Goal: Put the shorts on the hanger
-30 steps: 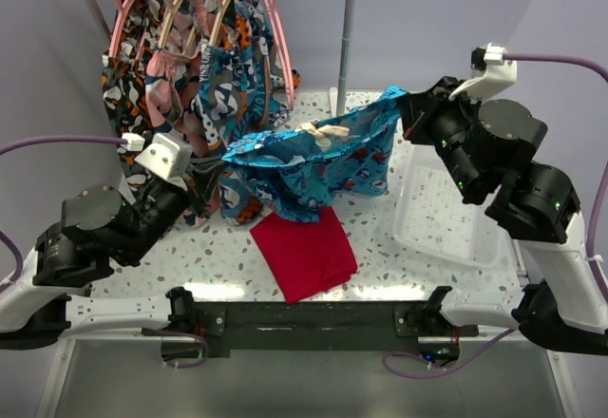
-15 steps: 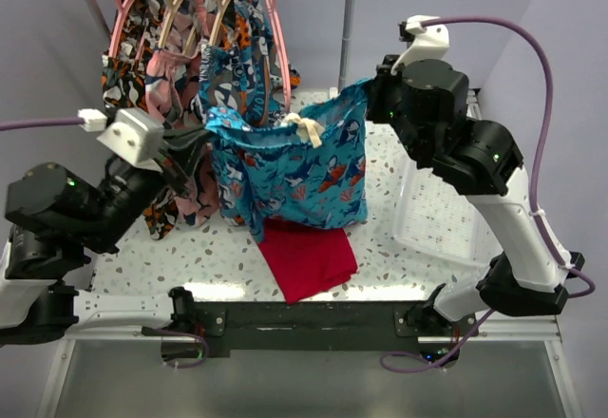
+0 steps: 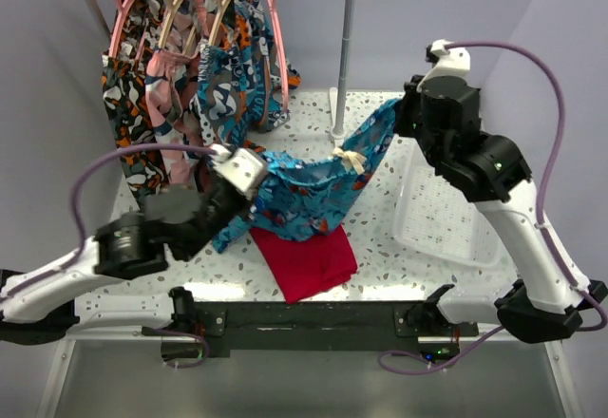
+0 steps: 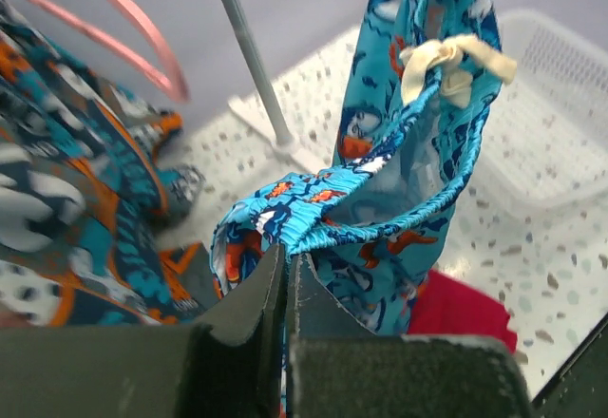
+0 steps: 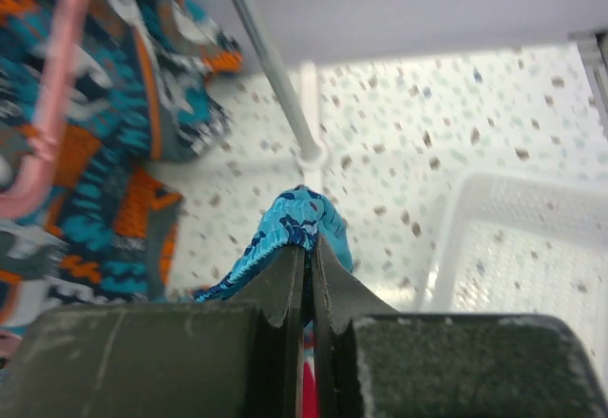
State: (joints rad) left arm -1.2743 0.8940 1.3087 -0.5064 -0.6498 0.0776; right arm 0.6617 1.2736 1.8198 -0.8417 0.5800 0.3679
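Note:
The turquoise shorts [image 3: 313, 190] hang stretched between both grippers above the table, with the cream drawstring bow [image 3: 350, 160] near the middle of the waistband. My left gripper [image 3: 255, 179] is shut on the waistband's left end [image 4: 285, 233], high over the table. My right gripper [image 3: 399, 119] is shut on the right end [image 5: 302, 211] and holds it about as high. The left wrist view shows the open waistband and the bow [image 4: 446, 62]. The pink hanger [image 3: 277, 28] hangs on the rail at the back, right of the other clothes. It also shows in the left wrist view [image 4: 133, 24] and the right wrist view [image 5: 57, 85].
A plain red cloth [image 3: 306, 256] lies under the shorts near the front. A white basket [image 3: 442, 218] stands on the right. The rail's upright post [image 3: 344, 57] stands behind the shorts. Dark patterned shorts on wooden hangers [image 3: 180, 76] fill the rail's left.
My left gripper has dropped a little and swung right toward the table's middle. The shorts, held high and spread before, now sag in a slanted line. My right gripper has moved down.

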